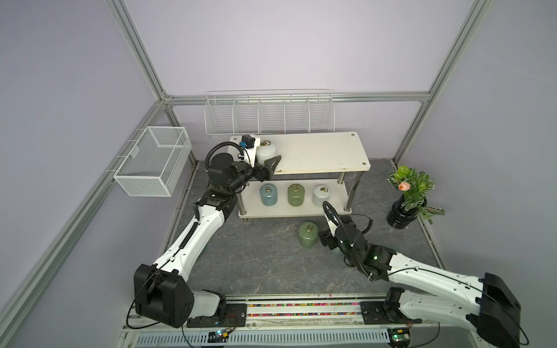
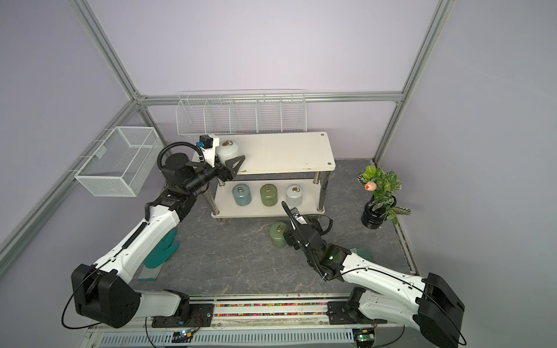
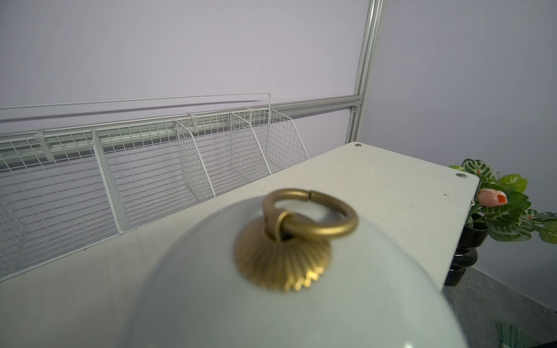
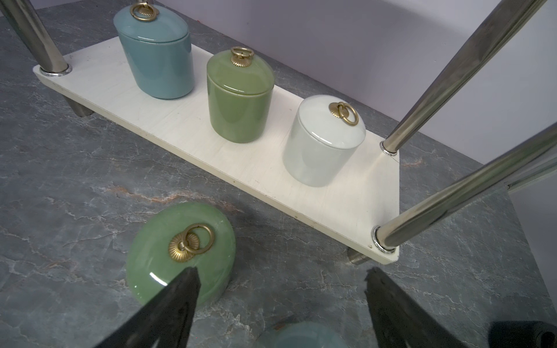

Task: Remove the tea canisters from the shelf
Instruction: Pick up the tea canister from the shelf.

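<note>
The shelf (image 1: 325,150) stands at the back of the mat. At the left end of its top board is a white tea canister (image 1: 265,149) between the jaws of my left gripper (image 1: 269,155). The near finger lies against its side, and its lid (image 3: 211,286) fills the left wrist view. The lower board holds a pale blue (image 1: 268,195), a green (image 1: 296,195) and a white canister (image 1: 321,195). A second green canister (image 4: 180,250) stands on the mat in front. My right gripper (image 4: 281,272) is open just right of it, over another pale blue canister (image 4: 301,336).
A black vase with a plant (image 1: 402,211) stands at the right of the mat. A white wire basket (image 1: 153,159) hangs on the left wall, and a row of wire bins (image 1: 271,114) hangs behind the shelf. A teal glove (image 2: 162,250) lies under my left arm.
</note>
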Available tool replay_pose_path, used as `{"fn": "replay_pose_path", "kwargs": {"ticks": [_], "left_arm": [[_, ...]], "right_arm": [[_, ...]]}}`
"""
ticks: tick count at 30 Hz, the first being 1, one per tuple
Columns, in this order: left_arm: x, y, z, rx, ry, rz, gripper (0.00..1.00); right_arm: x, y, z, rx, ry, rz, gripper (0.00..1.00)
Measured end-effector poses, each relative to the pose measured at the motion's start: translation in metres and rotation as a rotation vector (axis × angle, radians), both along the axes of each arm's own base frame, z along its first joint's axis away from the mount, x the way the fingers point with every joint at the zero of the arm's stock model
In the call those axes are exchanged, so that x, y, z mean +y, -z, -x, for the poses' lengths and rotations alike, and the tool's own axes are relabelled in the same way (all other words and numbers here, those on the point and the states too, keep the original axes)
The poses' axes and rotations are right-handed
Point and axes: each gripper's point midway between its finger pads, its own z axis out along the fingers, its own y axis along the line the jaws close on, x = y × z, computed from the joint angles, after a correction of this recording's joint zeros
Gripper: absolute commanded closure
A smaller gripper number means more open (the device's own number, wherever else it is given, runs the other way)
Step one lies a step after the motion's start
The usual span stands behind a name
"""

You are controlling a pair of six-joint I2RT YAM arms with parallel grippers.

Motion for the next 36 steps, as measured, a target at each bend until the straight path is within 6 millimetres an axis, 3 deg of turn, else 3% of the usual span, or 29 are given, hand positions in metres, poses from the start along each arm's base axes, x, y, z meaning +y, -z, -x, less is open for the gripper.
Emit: {"fn": "replay_pose_path", "kwargs": {"ticks": [14,28,36], "left_arm": [[0.001,-0.001,0.004,0.006,0.001,-0.002,0.37],[0.005,-0.014,0.016,-0.017,0.004,0.006,0.36],[0.014,-0.027,0.04,-0.033,0.003,0.012,0.36]], "right_arm": [[0.002,0.001,-0.001,0.003,0.0,0.003,0.11],[0.002,0.001,-0.001,0.003,-0.001,0.004,0.11],[0.004,-0.002,-0.002,0.001,-0.003,0.0,0.11]]}}
